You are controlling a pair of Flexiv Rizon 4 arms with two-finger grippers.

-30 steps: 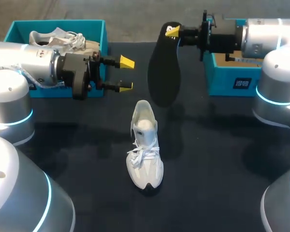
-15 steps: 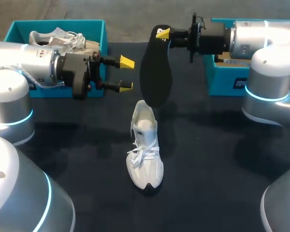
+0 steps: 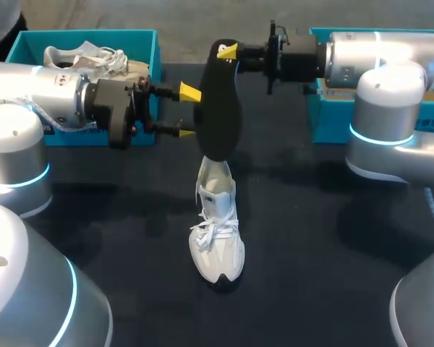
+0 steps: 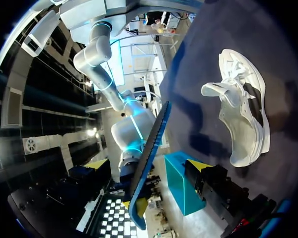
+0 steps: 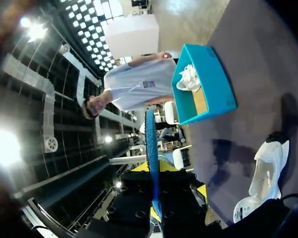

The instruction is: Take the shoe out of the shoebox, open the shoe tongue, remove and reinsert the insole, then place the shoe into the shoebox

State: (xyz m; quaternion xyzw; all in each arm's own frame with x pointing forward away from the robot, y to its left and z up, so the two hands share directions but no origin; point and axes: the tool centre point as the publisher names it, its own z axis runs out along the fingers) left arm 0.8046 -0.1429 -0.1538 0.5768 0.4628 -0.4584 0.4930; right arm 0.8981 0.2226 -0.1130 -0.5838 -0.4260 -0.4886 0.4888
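Overhead, the black insole (image 3: 217, 108) hung from the right gripper (image 3: 228, 52) above the white sneaker (image 3: 217, 231).
Both yellow-tipped fingers pinched the insole's upper end, and in the right wrist view it ran edge-on between them, showing a blue side (image 5: 151, 148). Its lower end hung just over the sneaker's heel opening; the sneaker stood upright on the dark table (image 3: 311, 275), laced, toe pointing away from the shoeboxes. The left gripper (image 3: 188, 112) hovered just beside the insole with its fingers spread and nothing in them, the lower tip partly hidden behind the insole's edge. Behind the left arm, a teal shoebox (image 3: 29, 43) held another white shoe (image 3: 87, 58). A second teal shoebox (image 3: 325, 123) sat under the right arm. A small printed tag on the sneaker's tongue (image 5: 246, 213) was too small to read.
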